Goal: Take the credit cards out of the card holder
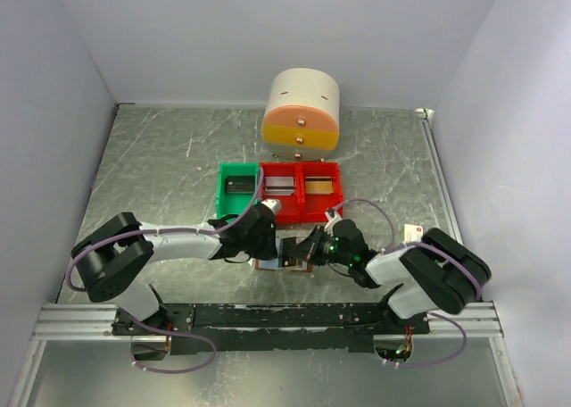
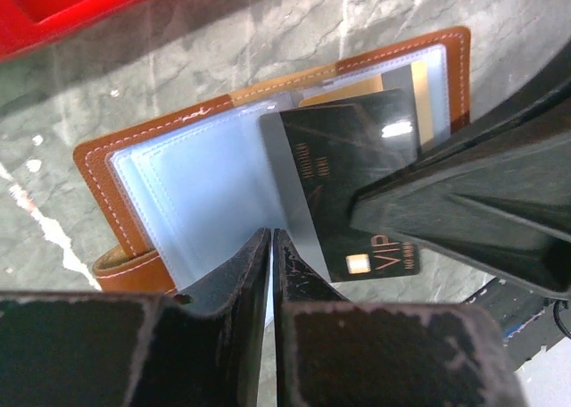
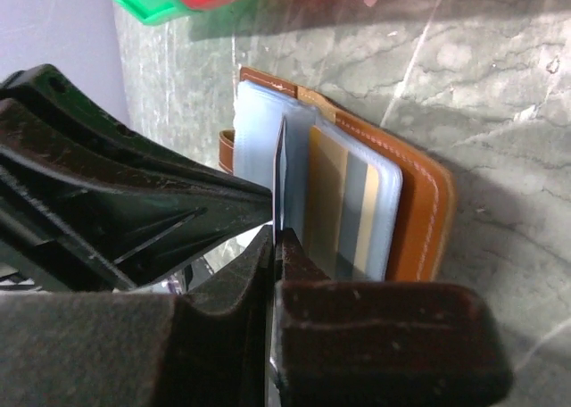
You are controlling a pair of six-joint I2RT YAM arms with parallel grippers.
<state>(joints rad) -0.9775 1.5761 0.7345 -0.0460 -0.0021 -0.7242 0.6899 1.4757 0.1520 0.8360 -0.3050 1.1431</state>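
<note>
1. Marbled grey table (image 1: 161,157); nothing else on its near half besides the arms, the holder and a small white-and-red card by the right arm.
2. Round cream-and-orange drawer unit (image 1: 302,111) at the back, behind the bins.
3. Left arm (image 1: 178,239) and right arm (image 1: 419,269) both reach to the middle, tips meeting over the holder.
4. 1 green bin (image 1: 220,197) and the red bins (image 1: 285,218) sit in a row, just beyond the holder.
5. Left gripper (image 2: 271,237): fingers almost together, thin slit between, tips at the clear sleeve page; cannot tell if it pinches it.
6. Right gripper (image 3: 274,233): clamped tight on the black card, seen edge-on.
7. Brown card holder (image 2: 192,188) lies open and flat on the table, between the 2 grippers, pale blue sleeves up.
8. Black VIP card (image 2: 343,157) is tilted, partly over the right half of the holder.
9. Gold card (image 2: 357,93) is in a right-half sleeve, under the black card.
</note>
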